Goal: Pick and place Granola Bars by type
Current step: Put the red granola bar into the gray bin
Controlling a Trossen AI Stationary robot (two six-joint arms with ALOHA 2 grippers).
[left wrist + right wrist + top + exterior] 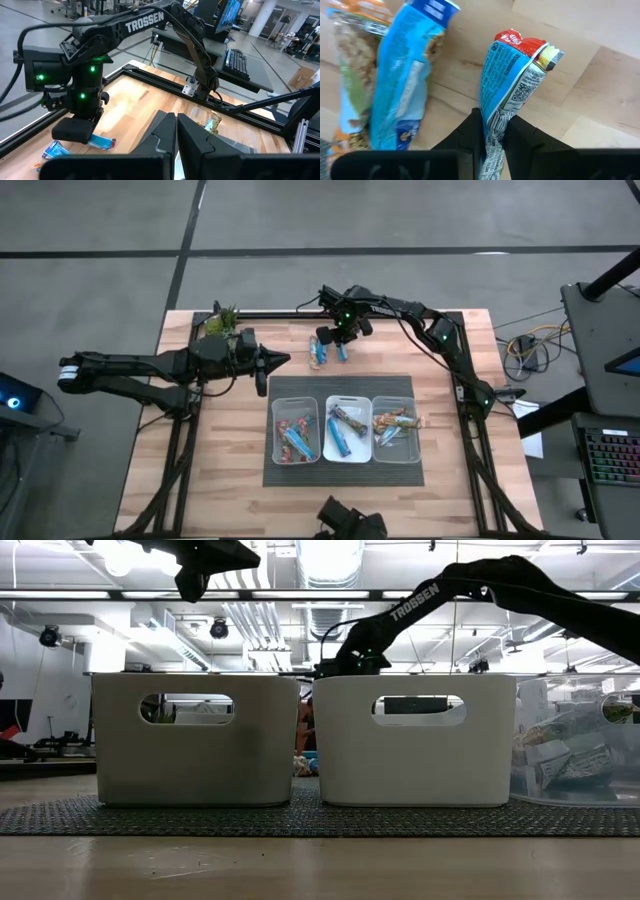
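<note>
**Right gripper pinches a blue-and-red bar at the table's far edge**

The right gripper [341, 340] reaches to about 12 o'clock on the wooden table [230, 470], beyond the dark mat [342, 471]. In the right wrist view its 2 fingers [470, 132] are pressed onto a blue granola bar with a red end [512, 80], the wrapper squeezed between them and standing up from the wood. Just beside it lies a blue bar [410, 75], and next to that a bar with an orange-and-tan wrapper [352, 85]; both rest flat on the table. From above, this small cluster of loose bars [319, 353] sits just beside the right gripper.

The left gripper [283, 360] hangs at about 10 o'clock, near the green plant [222, 319], its 2 fingers [165, 132] pressed together and holding nothing.

On the mat at the table's centre stand 3 bins in a row. The left bin [295, 430] holds bars with red and blue wrappers, the middle bin [347, 430] a blue bar and a dark patterned one, the right bin [394, 429] tan and orange ones.
</note>
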